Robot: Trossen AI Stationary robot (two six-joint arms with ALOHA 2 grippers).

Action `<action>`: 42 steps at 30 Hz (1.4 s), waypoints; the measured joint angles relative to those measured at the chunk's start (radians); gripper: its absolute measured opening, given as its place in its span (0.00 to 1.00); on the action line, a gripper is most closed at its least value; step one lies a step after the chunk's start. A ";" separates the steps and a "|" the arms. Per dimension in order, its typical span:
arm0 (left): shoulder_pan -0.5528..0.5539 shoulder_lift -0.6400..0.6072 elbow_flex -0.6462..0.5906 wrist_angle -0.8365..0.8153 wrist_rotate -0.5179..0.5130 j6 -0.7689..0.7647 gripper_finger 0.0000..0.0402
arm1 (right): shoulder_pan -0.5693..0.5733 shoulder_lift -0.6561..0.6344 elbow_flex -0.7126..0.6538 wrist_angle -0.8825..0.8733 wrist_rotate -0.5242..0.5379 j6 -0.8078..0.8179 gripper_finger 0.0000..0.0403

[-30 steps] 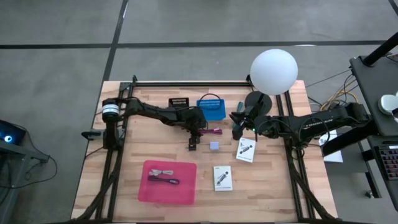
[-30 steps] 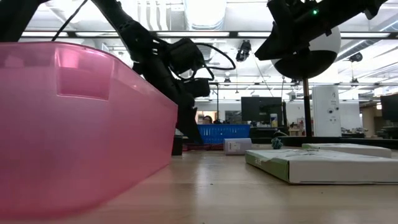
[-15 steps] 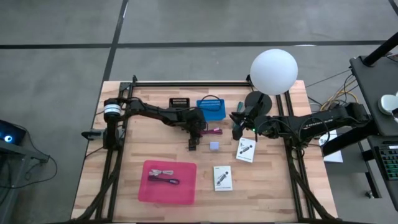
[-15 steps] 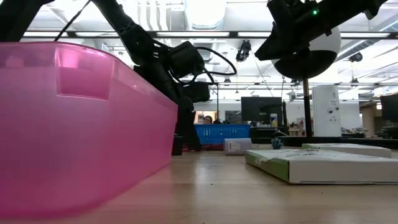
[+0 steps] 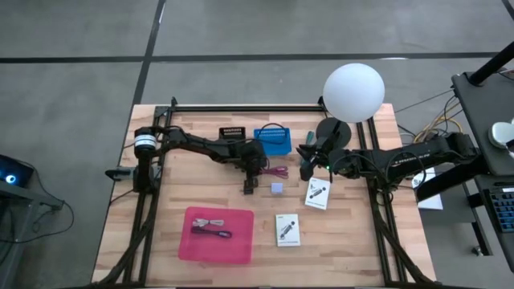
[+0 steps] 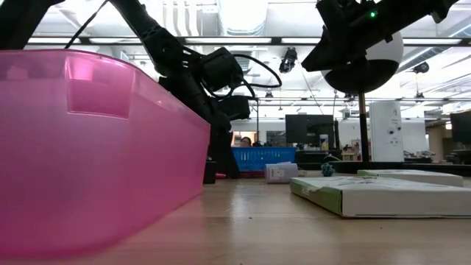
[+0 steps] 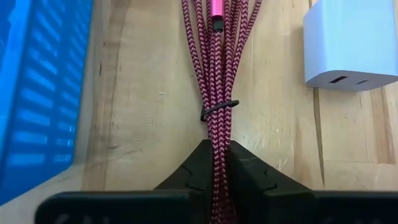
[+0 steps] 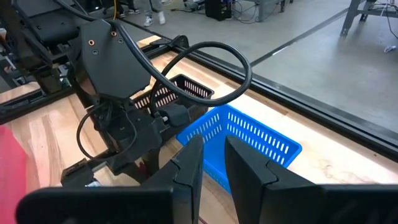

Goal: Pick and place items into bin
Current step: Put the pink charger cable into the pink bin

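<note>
On the table's left half, the pink bin (image 5: 220, 234) sits near the front edge with a grey cable bundle (image 5: 210, 224) and a dark pen-like tool (image 5: 214, 233) already inside. Above it, at mid-table, the left gripper (image 7: 217, 163) is down at the wood with its two fingers pressed together on the maroon cable (image 7: 217, 81) — the braided strands run straight between the fingertips and fan out beyond them, cinched partway by a thin black tie. A blue basket (image 5: 273, 140) lies just beside the cable on one side, and the lavender cube (image 7: 353, 45), showing two small ports, lies just beside it on the other, with a tiny black cube (image 5: 249, 188) near the gripper. Farther right, one white printed card (image 5: 287, 229) lies toward the front and another (image 5: 317, 193) lies beneath the right gripper (image 8: 214, 163), which hangs above the table holding nothing — its fingers stand slightly apart.
</note>
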 joint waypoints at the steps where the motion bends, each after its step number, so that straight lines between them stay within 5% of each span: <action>1: 0.000 0.000 0.000 0.000 0.000 0.000 0.04 | 0.000 0.000 0.000 0.000 0.000 0.000 0.14; 17: -0.002 -0.068 0.011 -0.039 -0.002 0.001 0.02 | 0.000 0.000 0.000 0.000 -0.001 0.000 0.14; 42: -0.127 -0.450 -0.001 -0.371 0.007 -0.034 0.03 | 0.000 0.000 0.000 -0.006 -0.002 0.000 0.14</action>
